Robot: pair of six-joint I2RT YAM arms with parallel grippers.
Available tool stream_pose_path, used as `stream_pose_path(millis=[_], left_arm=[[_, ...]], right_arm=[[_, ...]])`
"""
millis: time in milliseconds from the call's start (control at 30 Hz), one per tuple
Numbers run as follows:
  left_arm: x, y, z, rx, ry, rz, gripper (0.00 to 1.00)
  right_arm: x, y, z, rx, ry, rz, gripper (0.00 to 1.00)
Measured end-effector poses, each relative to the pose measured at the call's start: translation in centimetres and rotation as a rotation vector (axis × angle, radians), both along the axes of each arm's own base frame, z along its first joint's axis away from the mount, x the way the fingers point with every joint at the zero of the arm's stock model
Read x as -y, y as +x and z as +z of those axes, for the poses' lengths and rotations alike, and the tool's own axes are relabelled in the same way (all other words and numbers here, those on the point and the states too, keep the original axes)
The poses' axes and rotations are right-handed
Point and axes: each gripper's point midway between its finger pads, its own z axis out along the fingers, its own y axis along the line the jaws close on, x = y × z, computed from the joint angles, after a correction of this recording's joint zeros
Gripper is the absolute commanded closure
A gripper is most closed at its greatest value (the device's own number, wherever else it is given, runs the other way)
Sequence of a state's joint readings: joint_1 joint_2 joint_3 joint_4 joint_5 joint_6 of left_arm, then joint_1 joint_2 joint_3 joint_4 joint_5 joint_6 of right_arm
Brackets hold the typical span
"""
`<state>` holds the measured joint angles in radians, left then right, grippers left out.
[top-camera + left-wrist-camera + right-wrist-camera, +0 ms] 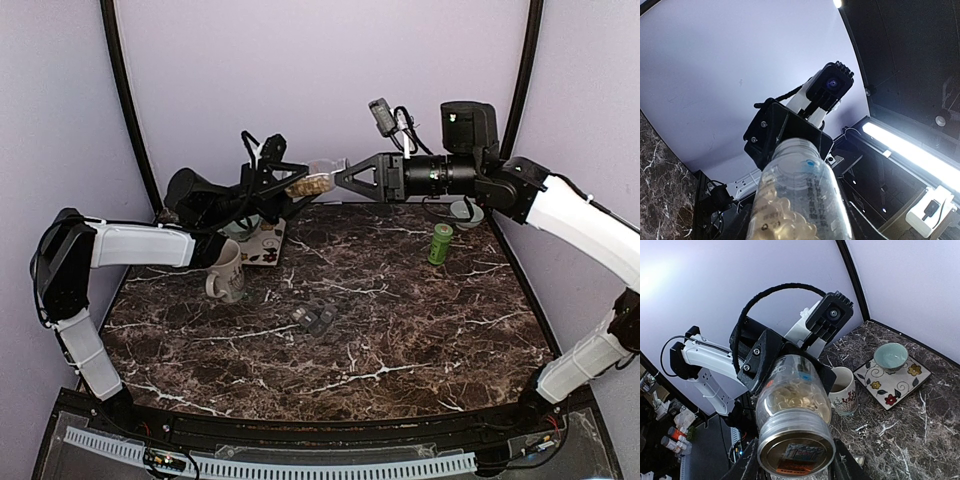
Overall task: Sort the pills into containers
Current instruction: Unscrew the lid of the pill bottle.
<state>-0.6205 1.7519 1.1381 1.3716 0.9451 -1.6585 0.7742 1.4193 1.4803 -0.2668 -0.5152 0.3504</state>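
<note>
Clear jar (315, 180) up in the air, lying sideways, over the far part of the table (400, 330), about mid-width. Clamped from both ends: left gripper (292, 181) closed on the body end, right gripper (346, 175) closed on the lid end. Both grasping the jar, neither one released.

In right wrist view: lid end nearest the lens, flanked by own fingers (747, 467) low in frame, left gripper beyond on the far end. In left wrist view: jar body filling the bottom of frame, narrowing toward the right gripper at the other end.

Pills (792, 395): tan-yellow heap inside the jar, lying against its lower wall. All alike in colour.

Containers (315, 320): dark grey strip of joined compartments, flat on the table near its centre, well apart from both grippers and well below the jar. Too small to tell what is inside.

Rest of the table:
- White mug (227, 272) upright toward the left edge, far half.
- Floral tile (268, 247) near the far-left corner, just beside the mug.
- Pale teal bowl (891, 355) sitting on the tile.
- Green bottle (440, 243) upright near the far-right corner.
</note>
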Motion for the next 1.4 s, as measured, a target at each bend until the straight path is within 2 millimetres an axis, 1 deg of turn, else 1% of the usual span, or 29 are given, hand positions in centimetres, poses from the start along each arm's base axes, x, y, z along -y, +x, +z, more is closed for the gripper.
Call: stream_pose_path(millis=[300,433,733,833,967,1033,1167,1333,1400], left_arm=[[-0.1,-0.1,0.1,-0.02,-0.004,-0.009,1.0],[-0.2,-0.2,0.3,-0.029,-0.009,-0.016,1.0],[-0.1,-0.3,0.2,-0.044,-0.007,-0.031,1.0],[-0.1,-0.1,0.0,-0.052,-0.003,-0.032,1.0],[0.0,0.0,-0.1,-0.056,-0.002,-0.033,1.0],[-0.1,0.0,0.0,-0.054,-0.01,-0.028,1.0],[-0.5,0.2,0.9,-0.027,-0.042,-0.01,1.0],[-0.7,0.2,1.1,-0.02,-0.052,-0.002,1.0],[-0.7,0.2,1.2,-0.016,-0.056,-0.003,1.0]], right_arm=[[0.0,0.0,0.1,0.089,-0.038,0.023,0.75],[0.0,-0.1,0.1,0.124,-0.065,0.03,0.73],[-0.1,-0.1,-0.1,0.203,-0.129,0.004,0.71],[0.0,0.0,-0.3,0.216,-0.143,-0.008,0.65],[0.1,0.2,-0.4,0.219,-0.152,-0.017,0.48],[0.1,0.2,-0.7,0.212,-0.163,-0.021,0.41],[0.3,0.3,-1.7,0.18,-0.194,-0.029,0.35],[0.4,0.3,-2.2,0.155,-0.206,-0.032,0.29],[0.4,0.3,-2.2,0.15,-0.206,-0.036,0.29]])
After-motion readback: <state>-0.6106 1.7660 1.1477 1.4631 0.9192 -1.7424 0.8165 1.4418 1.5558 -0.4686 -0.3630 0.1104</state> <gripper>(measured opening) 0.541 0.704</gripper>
